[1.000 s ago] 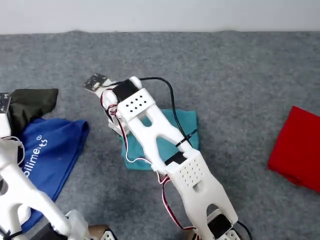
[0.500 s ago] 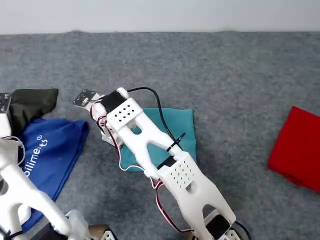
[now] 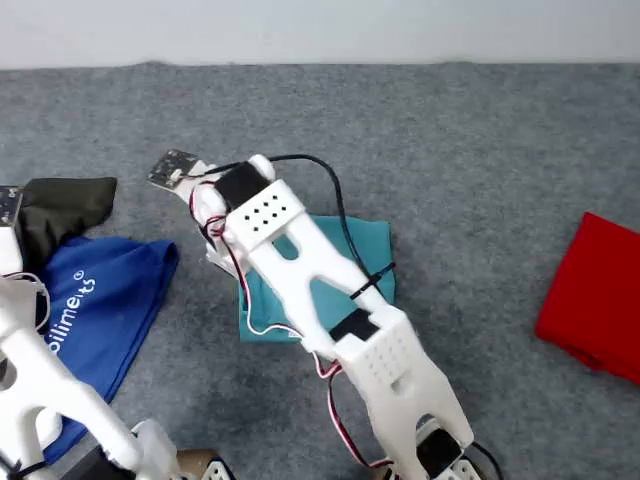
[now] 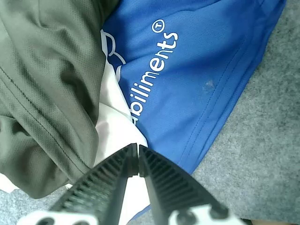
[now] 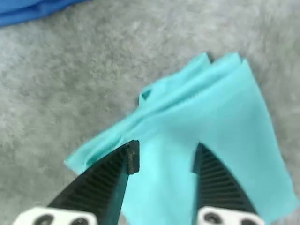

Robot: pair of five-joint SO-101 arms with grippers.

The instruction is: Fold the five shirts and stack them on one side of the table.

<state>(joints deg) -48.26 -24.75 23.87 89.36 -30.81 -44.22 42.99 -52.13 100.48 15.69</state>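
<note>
A: Where is the teal shirt (image 3: 365, 250)?

B: In the middle of the grey table (image 3: 470, 130), lying as a rough rectangle. The right arm (image 3: 330, 300) stretches over it from the near edge and covers much of it. In the right wrist view its layered edges show at one corner (image 5: 225, 122).

A: And the right end effector (image 5: 164, 157)?

B: It hangs above the teal shirt with its jaws partly open. Nothing is between them.

A: What about the other shirts?

B: The red shirt (image 3: 595, 295) sits at the far right of the table, well apart from the teal one. The blue shirt (image 3: 105, 295) is spread out on the left. The olive shirt (image 3: 65, 205) lies just beyond it, and the two touch.

A: The left arm (image 3: 35, 380)?

B: It stands at the near left, over the blue shirt (image 4: 197, 79). The left end effector (image 4: 137, 152) has its jaws closed, tips together. They point down at a strip of white cloth (image 4: 112, 126) that shows between the olive shirt (image 4: 42, 84) and the blue one.

A: Does it grip that cloth?

B: I cannot tell. No fabric shows between the tips.
</note>
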